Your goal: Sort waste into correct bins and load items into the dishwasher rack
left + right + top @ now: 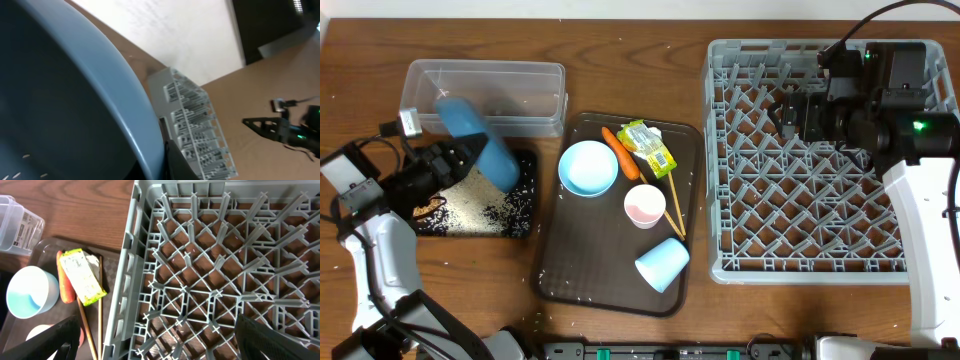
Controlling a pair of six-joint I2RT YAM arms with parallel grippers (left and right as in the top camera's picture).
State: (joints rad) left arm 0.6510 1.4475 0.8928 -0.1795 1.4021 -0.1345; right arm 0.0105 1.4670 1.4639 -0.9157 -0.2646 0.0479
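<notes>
Looking down from overhead, you see your left gripper (460,160) clamped tight on the rim of the big blue plate-bowl (478,140), which it holds steeply tilted above the shallow black tray (528,195) at the left of the table (620,50). Loose white rice grains (470,200) lie spread over that tray, and in the left wrist view a few grains cling to the plate-bowl's inner face. The clear plastic tub (520,90) sits just behind the black tray, close to it. In the middle of the table, the dark brown serving tray (580,265) carries the small light-blue bowl (588,168) at its rear left, with the orange carrot (620,152) just beside it and the crumpled green-yellow wrapper (648,147) right of the carrot. The pink cup (645,206) stands upright in front of them, the wooden chopsticks (674,205) run along its right side, and the light-blue cup (662,263) lies on its side at the tray's front right. The grey dishwasher rack (800,200) fills the right of the table with nothing loaded among its pegs. Your right gripper (788,112) hangs over the rack's rear part with its jaws spread wide and nothing between them.
</notes>
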